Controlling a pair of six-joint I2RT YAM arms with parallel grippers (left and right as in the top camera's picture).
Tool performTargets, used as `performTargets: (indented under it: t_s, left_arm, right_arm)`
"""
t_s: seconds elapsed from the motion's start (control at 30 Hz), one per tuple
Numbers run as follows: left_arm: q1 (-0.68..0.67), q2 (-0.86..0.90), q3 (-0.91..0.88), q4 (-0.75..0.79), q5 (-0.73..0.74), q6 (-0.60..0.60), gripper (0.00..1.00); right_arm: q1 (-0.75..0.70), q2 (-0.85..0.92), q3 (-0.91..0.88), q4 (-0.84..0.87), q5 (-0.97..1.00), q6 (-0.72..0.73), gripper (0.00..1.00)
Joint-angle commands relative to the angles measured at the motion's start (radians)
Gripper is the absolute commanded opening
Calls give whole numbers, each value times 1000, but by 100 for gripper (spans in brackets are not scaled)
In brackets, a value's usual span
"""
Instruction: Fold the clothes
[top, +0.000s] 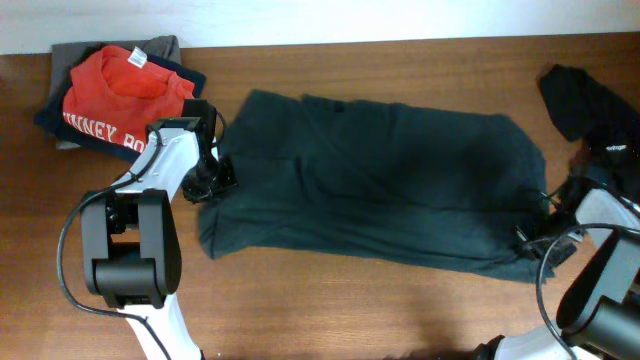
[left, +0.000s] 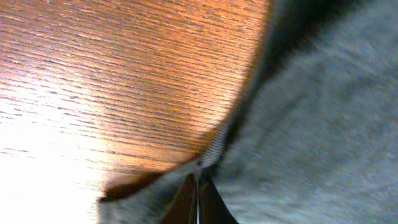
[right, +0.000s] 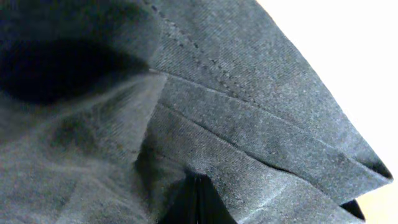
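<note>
Wooden table (top: 400, 310): carries one garment in work and two lots set aside. The charcoal T-shirt (top: 380, 180) occupies the middle of the table, spread wide from left to right and lying mostly flat. Its surface shows shallow ripples, its lower left corner sags toward the near edge, and no lettering shows on the upward face. Step in hand, by judgement: both ends are gripped in preparation for a further fold, or for a straightening pull, and this garment is already folded over on itself. The next move calls for both arms to lift together and carry the held edges evenly, so the cloth does not skew or bunch. The finished stack (top: 115, 95), red on top of darker pieces, sits at the far left corner, just beside the left arm. A black garment (top: 585, 100) lies crumpled at the far right, apart from the shirt. The left gripper (top: 215, 182) is clamped on the shirt's left hem, its wrist view showing ribbed edge pinched between closed fingers. The right gripper (top: 535, 235) is likewise closed on layered cloth at the right lower corner.
</note>
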Motion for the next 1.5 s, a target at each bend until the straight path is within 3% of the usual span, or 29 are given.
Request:
performTargets:
  t_s: [0.0,0.23,0.6,0.7,0.83,0.93,1.2,1.47]
  left_arm:
    - [5,20,-2,0,-19,-23,1]
    - [0,18,0,-2,14,-69,1]
    - [-69,-68,0,-5,70,44,1]
    - [-89,-74,0,-4,-3,37,1]
    - [-95,-74,0,-12,-194,-61,1]
    - [-87,-76,16,-45,-210,-66,1]
    - [-154,-89,17,-48,57,97,1]
    - [-206,-88,14,-23,101,100,1]
  right_arm:
    - [-45,20,-35,-16,73,18,4]
    - [-44,20,-35,-11,65,-1,4]
    - [-44,20,-35,-7,65,-1,4]
    - [-44,20,-35,-8,66,-1,4]
    - [-44,20,-35,-8,65,-2,4]
    - [-44,20,-35,-7,66,-19,4]
    - [-44,20,-35,-8,45,-24,4]
    - [-44,20,-35,-9,39,-28,4]
